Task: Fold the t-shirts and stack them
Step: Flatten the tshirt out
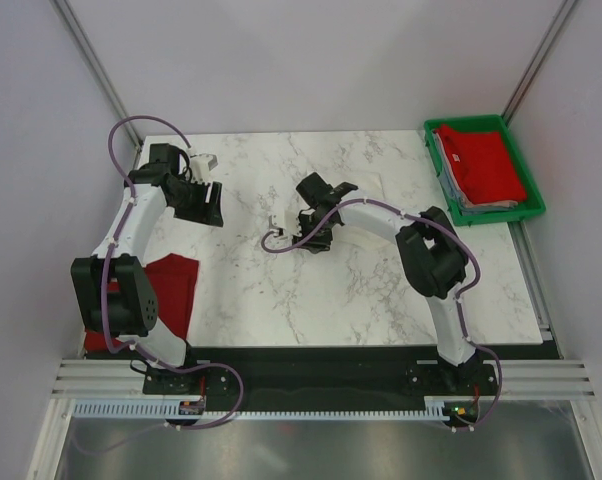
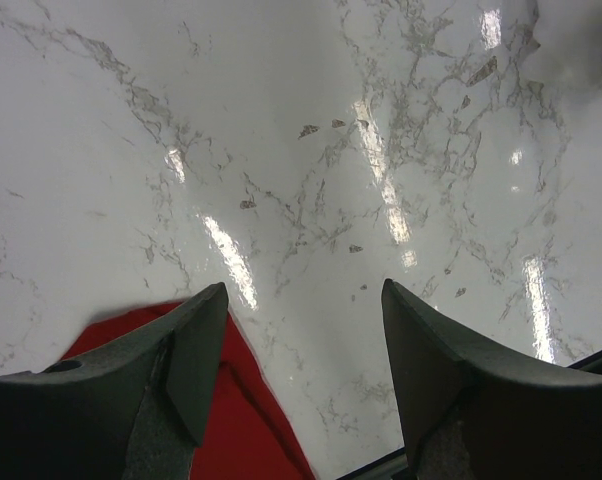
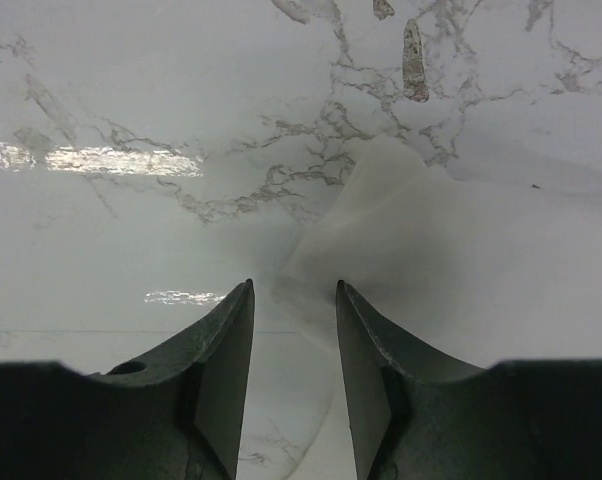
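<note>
The red t-shirt [image 1: 171, 288] lies along the table's [image 1: 381, 300] left edge, about seven o'clock from the nearer, wide-open, empty left gripper [image 2: 303, 295]; the half-open right gripper [image 3: 293, 290] seems empty too.

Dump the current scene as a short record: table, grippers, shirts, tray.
table: white marble
left gripper: open, nothing between the jaws, over bare marble
right gripper: jaws apart, over the table's middle
pale blurred shape: just beyond the right gripper, cannot tell what it is
loose red t-shirt: near left edge of the table, folded
green tray: far right corner
tray contents: folded red t-shirt on top of paler folded layers
</note>
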Robot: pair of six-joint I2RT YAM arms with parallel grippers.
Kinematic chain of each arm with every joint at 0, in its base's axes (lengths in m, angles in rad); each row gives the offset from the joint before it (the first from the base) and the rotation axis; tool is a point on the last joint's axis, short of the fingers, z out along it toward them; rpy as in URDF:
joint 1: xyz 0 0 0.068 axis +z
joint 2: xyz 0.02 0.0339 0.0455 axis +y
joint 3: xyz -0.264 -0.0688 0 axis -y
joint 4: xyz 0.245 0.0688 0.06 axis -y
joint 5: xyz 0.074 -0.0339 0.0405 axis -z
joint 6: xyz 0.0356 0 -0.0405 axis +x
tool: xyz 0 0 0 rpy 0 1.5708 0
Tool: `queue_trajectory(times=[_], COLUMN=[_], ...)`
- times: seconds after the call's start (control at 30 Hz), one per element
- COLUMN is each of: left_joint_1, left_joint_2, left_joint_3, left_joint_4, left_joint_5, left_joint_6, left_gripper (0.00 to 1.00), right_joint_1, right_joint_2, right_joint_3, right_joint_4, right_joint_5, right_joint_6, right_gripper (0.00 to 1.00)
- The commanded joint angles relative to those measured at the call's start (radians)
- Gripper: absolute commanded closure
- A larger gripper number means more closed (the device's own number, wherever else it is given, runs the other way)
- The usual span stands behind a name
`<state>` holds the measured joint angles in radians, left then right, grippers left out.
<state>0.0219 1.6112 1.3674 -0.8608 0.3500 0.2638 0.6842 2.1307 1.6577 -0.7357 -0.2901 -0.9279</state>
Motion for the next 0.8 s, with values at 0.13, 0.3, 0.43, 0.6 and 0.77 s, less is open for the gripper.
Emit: queue_trajectory(times=[0.13, 0.3, 0.43, 0.6, 0.77], left_joint_1=[-0.002, -0.002, -0.002, -0.002, 0.000], left_joint_2=[0.015, 0.029, 0.042, 0.068, 0.088], left_joint_3=[0.004, 0.005, 0.021, 0.051, 0.093], left_joint_4=[0.017, 0.017, 0.017, 0.017, 0.040], left_joint_5=[0.012, 0.021, 0.024, 0.030, 0.009], left_joint_6=[-0.023, -0.024, -0.025, -0.026, -0.020], left_gripper=[0.30, 0.30, 0.30, 0.30, 0.31], right_joint_1=[-0.002, -0.002, -0.003, 0.006, 0.049], right_joint_2=[0.014, 0.051, 0.057, -0.029, -0.256], right_joint_3=[0.014, 0.016, 0.016, 0.020, 0.115], right_joint_4=[0.055, 0.056, 0.045, 0.044, 0.039], right_joint_5=[0.008, 0.031, 0.034, 0.066, 0.155], right_joint_6=[0.011, 0.012, 0.017, 0.020, -0.038], right_gripper=[0.53, 0.55, 0.76, 0.98, 0.99])
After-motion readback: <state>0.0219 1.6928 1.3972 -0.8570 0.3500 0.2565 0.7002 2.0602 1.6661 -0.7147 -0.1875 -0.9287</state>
